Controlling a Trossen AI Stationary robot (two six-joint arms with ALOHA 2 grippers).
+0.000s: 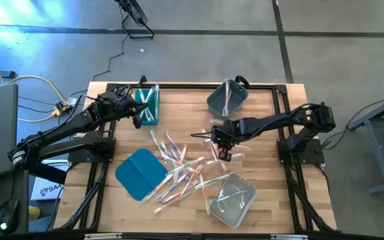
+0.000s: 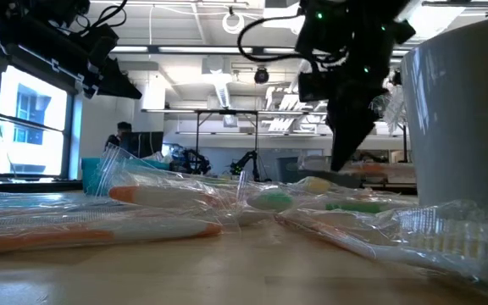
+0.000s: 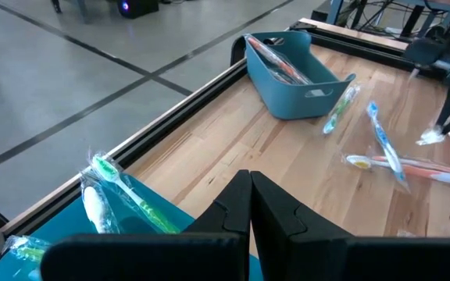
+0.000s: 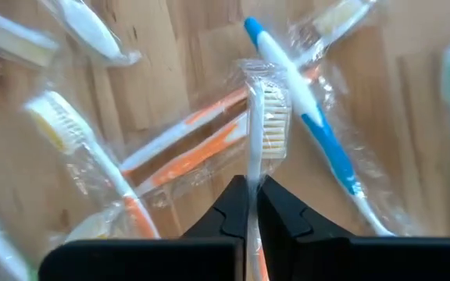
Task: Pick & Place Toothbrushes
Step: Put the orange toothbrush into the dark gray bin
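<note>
The right gripper (image 4: pixel 248 187) is held above the middle of the bench (image 1: pixel 272 133), its fingers pinched onto the thin clear handle of a wrapped white toothbrush (image 4: pixel 264 125), whose bristle head stands out beyond the fingertips. The grip is narrow and taken near one end, so the brush could be swung or twisted loose in transit. The crinkled wrapper may also be slid between handle and fingers, and the brush could be dropped back among the loose toothbrushes (image 1: pixel 179 170) scattered across the bench centre.

That pile is tangled: a blue-handled toothbrush (image 4: pixel 319 125) and orange-handled ones (image 4: pixel 201 148) are crossed directly beneath the held brush, and a neighbour's wrapper could be snagged and dragged along.

The grey-blue bin (image 1: pixel 227 99) at the far edge is already stocked with a few brushes, and a long handle could be caught on its rim and tipped outside.

The left gripper (image 3: pixel 250 195) is seen over the teal bin (image 1: pixel 148 105) at the far left, its fingers closed together on nothing; green toothbrushes (image 3: pixel 123 191) are seen lying in that bin.

A clear bin (image 1: pixel 232 200) and a flat teal lid (image 1: pixel 139 173) are left at the near side.

No brand, label or writing can be read on any wrapper or bin.
</note>
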